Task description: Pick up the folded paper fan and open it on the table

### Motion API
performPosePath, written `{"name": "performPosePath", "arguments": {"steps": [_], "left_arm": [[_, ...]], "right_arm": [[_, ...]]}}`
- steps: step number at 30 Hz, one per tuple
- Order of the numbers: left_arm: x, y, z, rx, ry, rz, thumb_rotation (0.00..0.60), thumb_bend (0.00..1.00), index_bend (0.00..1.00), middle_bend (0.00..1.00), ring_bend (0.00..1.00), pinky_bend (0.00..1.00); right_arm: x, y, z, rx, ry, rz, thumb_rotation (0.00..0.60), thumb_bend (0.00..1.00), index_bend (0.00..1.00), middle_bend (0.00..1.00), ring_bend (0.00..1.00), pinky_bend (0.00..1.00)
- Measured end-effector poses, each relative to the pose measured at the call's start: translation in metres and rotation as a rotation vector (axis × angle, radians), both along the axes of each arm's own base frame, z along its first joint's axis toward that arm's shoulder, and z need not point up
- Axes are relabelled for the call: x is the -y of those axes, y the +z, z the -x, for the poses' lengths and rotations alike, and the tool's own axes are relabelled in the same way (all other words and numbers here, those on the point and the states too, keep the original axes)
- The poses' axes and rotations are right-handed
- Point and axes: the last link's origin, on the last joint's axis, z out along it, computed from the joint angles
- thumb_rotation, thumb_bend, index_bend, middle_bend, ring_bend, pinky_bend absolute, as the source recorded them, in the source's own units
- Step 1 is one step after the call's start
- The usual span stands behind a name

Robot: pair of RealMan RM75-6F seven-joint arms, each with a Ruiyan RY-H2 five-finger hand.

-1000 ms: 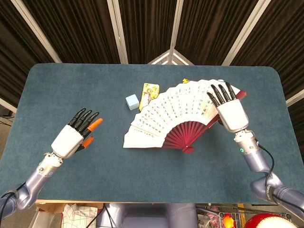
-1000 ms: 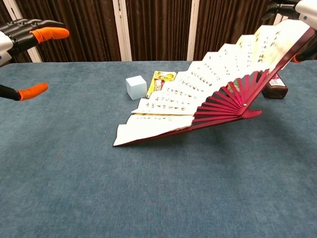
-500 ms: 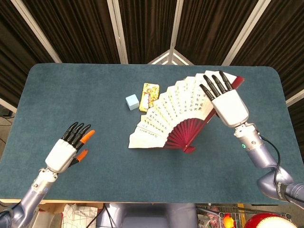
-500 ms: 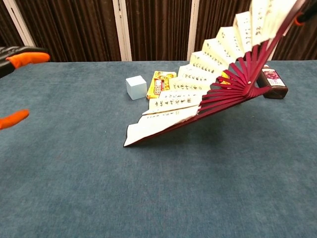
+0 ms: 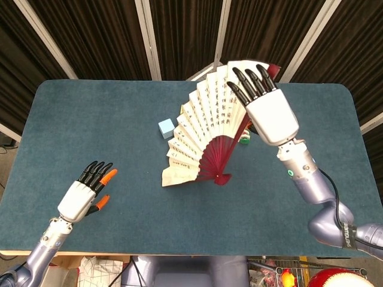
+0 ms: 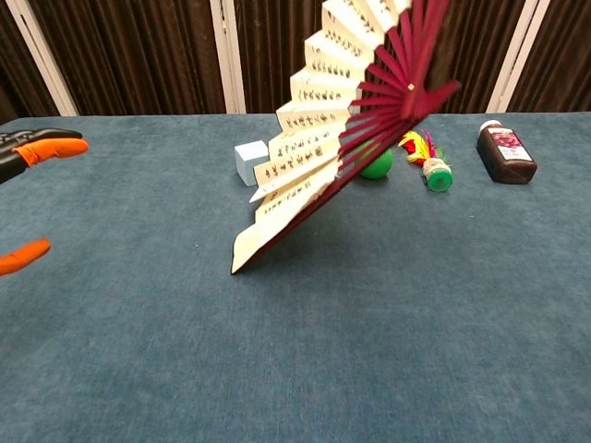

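Paper fan [image 5: 203, 128], pleated cream leaf printed with script on dark red ribs, now stands steeper than a second ago, tipped up with only its lower corner touching the blue felt table [image 5: 90, 119]. Right hand [image 5: 266, 107] has risen, grasping the upper guard. Left hand [image 5: 84, 194] has drawn back toward the near edge, released, fingers apart. Behind the fan: pale cube [image 6: 250, 161], green ball [image 6: 377, 164], feathered shuttlecock [image 6: 427, 161], brown bottle [image 6: 505, 152].
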Motion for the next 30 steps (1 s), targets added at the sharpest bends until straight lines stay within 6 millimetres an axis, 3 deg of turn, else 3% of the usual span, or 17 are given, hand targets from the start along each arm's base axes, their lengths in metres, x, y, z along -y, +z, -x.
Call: {"name": "performPosePath", "arguments": {"steps": [6,15,23,30], "left_arm": [[0.001,-0.004,0.001,-0.016,0.0,0.014,0.6,0.51,0.03,0.0,0.0,0.0],[0.001,-0.008,0.001,-0.023,0.005,0.026,0.6,0.51,0.03,0.0,0.0,0.0],[0.0,-0.01,0.002,-0.031,0.011,0.032,0.6,0.51,0.03,0.0,0.0,0.0],[-0.002,0.009,0.003,0.011,0.037,-0.027,0.6,0.51,0.03,0.0,0.0,0.0]], "right_arm": [[0.013,0.015,-0.017,-0.003,-0.022,0.057,0.6,0.29,0.18,0.09,0.15,0.13],[0.024,0.041,-0.021,0.121,-0.063,0.23,0.6,0.29,0.18,0.09,0.15,0.14],[0.026,0.083,-0.022,0.156,-0.102,0.4,0.6,0.29,0.18,0.09,0.16,0.15],[0.003,0.072,-0.011,0.315,-0.081,0.255,0.6,0.29,0.18,0.09,0.17,0.15]]}}
